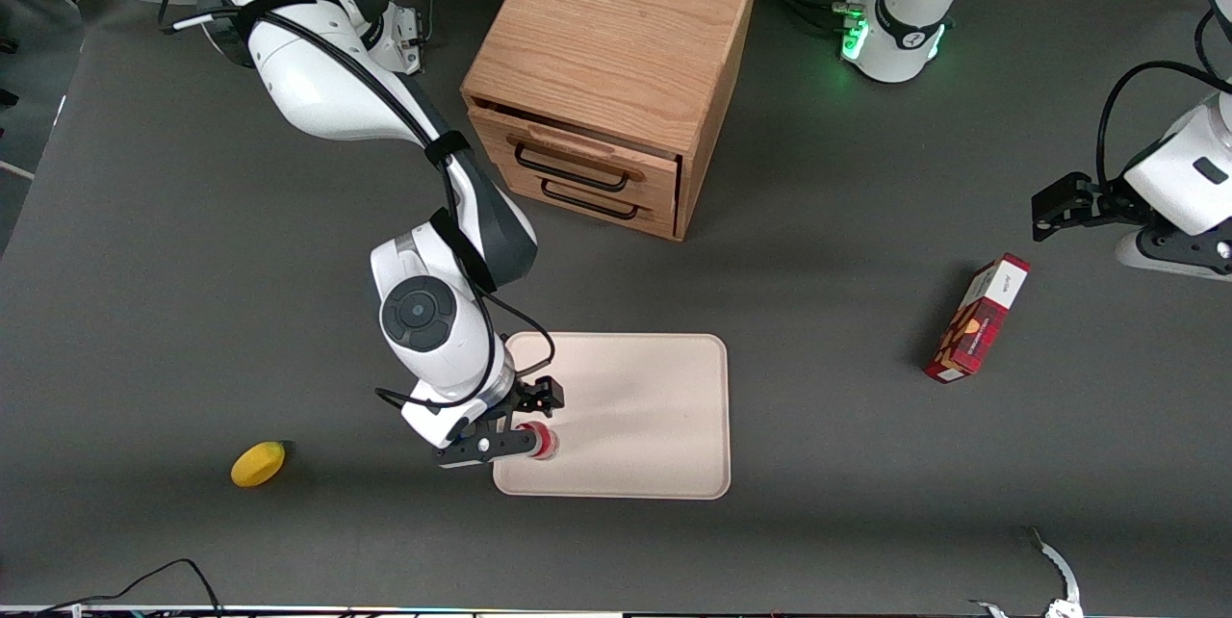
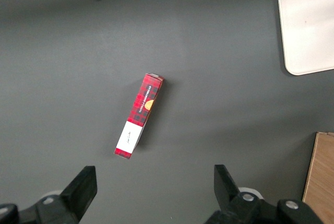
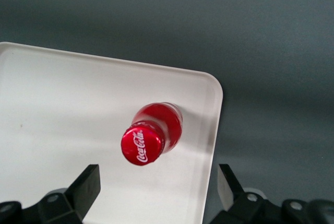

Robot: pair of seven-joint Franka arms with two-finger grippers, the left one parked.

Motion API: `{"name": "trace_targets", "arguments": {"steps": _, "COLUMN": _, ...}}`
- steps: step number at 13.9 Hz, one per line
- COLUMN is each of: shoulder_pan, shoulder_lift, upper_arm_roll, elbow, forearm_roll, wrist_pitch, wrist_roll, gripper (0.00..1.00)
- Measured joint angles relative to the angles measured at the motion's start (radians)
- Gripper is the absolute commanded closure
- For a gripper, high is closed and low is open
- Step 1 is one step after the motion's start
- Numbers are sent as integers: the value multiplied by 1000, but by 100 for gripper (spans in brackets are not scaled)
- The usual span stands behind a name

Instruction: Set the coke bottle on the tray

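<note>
Tool (image 1: pixel 525 425) hovers, fingers spread, above coke bottle (image 3: pixel 154 131) upright on tray (image 1: pixel 654 387).

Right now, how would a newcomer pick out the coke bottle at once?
Find the wooden drawer cabinet; the pale tray lies nearer the front camera. The coke bottle stands upright on the tray near a corner, under the gripper, whose jaws stand open, apart from it. It is small and round-capped, unlike the flat red carton.
</note>
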Motion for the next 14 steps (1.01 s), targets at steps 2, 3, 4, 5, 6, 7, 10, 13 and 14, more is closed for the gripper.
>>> {"name": "trace_targets", "arguments": {"steps": 2, "shoulder_pan": 0, "shoulder_lift": 0, "upper_arm_roll": 0, "elbow": 0, "forearm_roll": 0, "wrist_pitch": 0, "wrist_roll": 1, "gripper": 0}}
{"name": "trace_targets", "arguments": {"steps": 3, "shoulder_pan": 0, "shoulder_lift": 0, "upper_arm_roll": 0, "elbow": 0, "forearm_roll": 0, "wrist_pitch": 0, "wrist_roll": 1, "gripper": 0}}
{"name": "trace_targets", "arguments": {"steps": 4, "shoulder_pan": 0, "shoulder_lift": 0, "upper_arm_roll": 0, "elbow": 2, "forearm_roll": 0, "wrist_pitch": 0, "wrist_roll": 1, "gripper": 0}}
{"name": "trace_targets", "arguments": {"steps": 5, "shoulder_pan": 0, "shoulder_lift": 0, "upper_arm_roll": 0, "elbow": 6, "forearm_roll": 0, "wrist_pitch": -3, "wrist_roll": 2, "gripper": 0}}
{"name": "trace_targets", "arguments": {"steps": 6, "shoulder_pan": 0, "shoulder_lift": -3, "upper_arm_roll": 0, "elbow": 16, "forearm_roll": 0, "wrist_pitch": -19, "wrist_roll": 3, "gripper": 0}}
{"name": "trace_targets", "arguments": {"steps": 7, "shoulder_pan": -1, "shoulder_lift": -12, "upper_arm_roll": 0, "elbow": 28, "forearm_roll": 1, "wrist_pitch": -47, "wrist_roll": 6, "gripper": 0}}
{"name": "trace_targets", "arguments": {"steps": 10, "shoulder_pan": -15, "shoulder_lift": -82, "upper_arm_roll": -1, "elbow": 50, "forearm_roll": 4, "wrist_pitch": -167, "wrist_roll": 13, "gripper": 0}}
{"name": "trace_targets", "arguments": {"steps": 13, "shoulder_pan": -62, "shoulder_lift": -180, "upper_arm_roll": -1, "elbow": 49, "forearm_roll": 6, "wrist_pitch": -331, "wrist_roll": 13, "gripper": 0}}
{"name": "trace_targets", "arguments": {"steps": 14, "shoulder_pan": -82, "shoulder_lift": -214, "upper_arm_roll": -1, "elbow": 37, "forearm_roll": 9, "wrist_pitch": -366, "wrist_roll": 13, "gripper": 0}}
